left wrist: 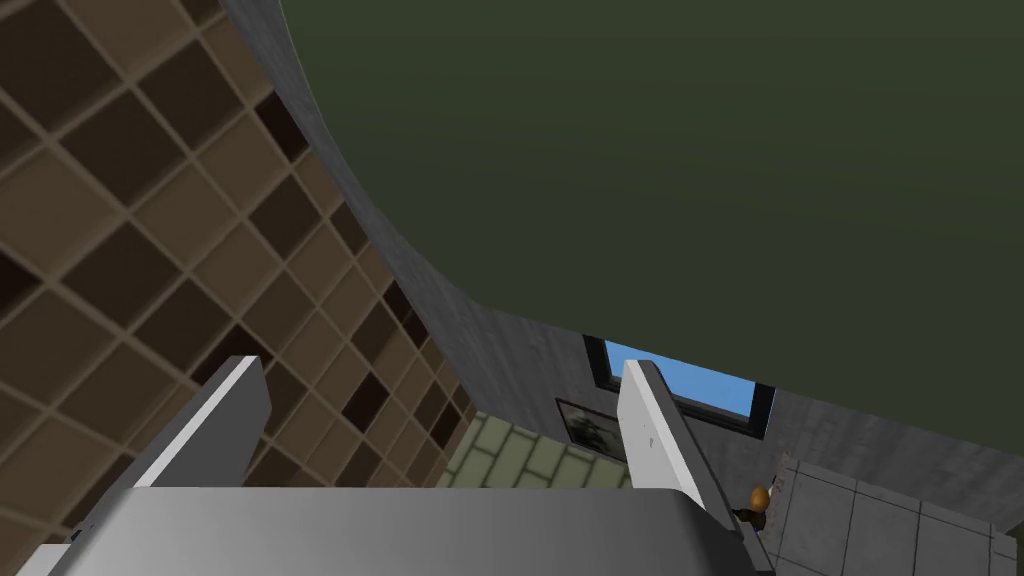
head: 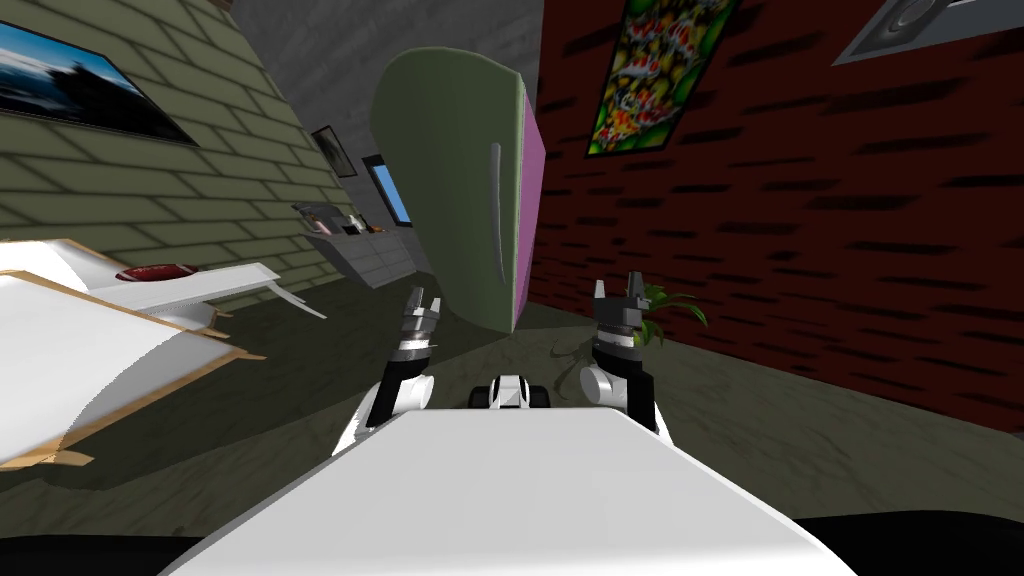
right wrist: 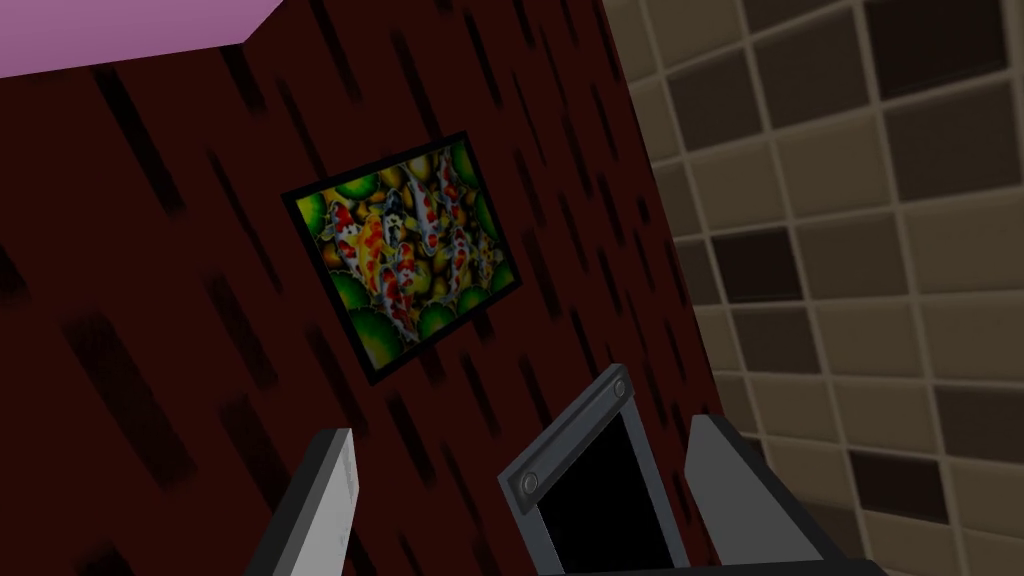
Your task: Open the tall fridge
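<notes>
Head camera: steeply down and forward, fridge (head: 450, 190) ahead of me. My left wrist camera tilts up along that fridge's green front. My right wrist camera tilts up at the brick wall (right wrist: 150, 350) and fish picture (right wrist: 405, 250), both shared with the head view.

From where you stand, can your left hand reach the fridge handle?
Probably yes. The left hand hangs low, open, short of the fridge, and the handle runs higher up its front. Nothing stands between them.

Bare floor (head: 515, 345) in front of the fridge (head: 450, 200) leaves open passage to its door. A potted plant (head: 668, 303) stands near the fridge's right side; a grey tabletop (head: 365, 255) flanks its left.
</notes>
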Robot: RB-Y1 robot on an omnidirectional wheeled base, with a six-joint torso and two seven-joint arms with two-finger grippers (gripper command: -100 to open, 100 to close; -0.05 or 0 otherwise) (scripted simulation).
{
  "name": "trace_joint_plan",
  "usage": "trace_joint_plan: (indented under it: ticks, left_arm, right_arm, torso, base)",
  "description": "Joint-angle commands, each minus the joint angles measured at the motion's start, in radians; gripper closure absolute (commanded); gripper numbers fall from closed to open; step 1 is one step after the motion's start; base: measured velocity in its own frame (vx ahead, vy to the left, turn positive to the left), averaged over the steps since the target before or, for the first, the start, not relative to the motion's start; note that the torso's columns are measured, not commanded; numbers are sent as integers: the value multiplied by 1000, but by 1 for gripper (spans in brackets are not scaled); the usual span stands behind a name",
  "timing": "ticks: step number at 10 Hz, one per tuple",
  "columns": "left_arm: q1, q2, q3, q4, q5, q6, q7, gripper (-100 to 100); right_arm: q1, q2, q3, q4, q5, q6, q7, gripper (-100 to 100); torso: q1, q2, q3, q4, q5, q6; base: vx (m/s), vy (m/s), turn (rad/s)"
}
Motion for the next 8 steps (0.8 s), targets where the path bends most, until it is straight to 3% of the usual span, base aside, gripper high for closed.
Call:
trace_joint_plan:
  ticks: [1, 8]
  left_arm:
    - [-11, 21, 12, 61, -9, -38, -25, -100]
    - [-53, 62, 61, 256, -36, -149, -102, -100]
  right_arm:
    - [0, 0, 0, 0, 0, 0, 0, 0]
    - [0, 0, 0, 0, 0, 0, 0, 0]
  torso:
    - [0, 2, 1, 1, 0, 0]
    - [0, 3, 1, 1, 0, 0]
  base:
    - [151, -110, 42]
    - [146, -91, 56]
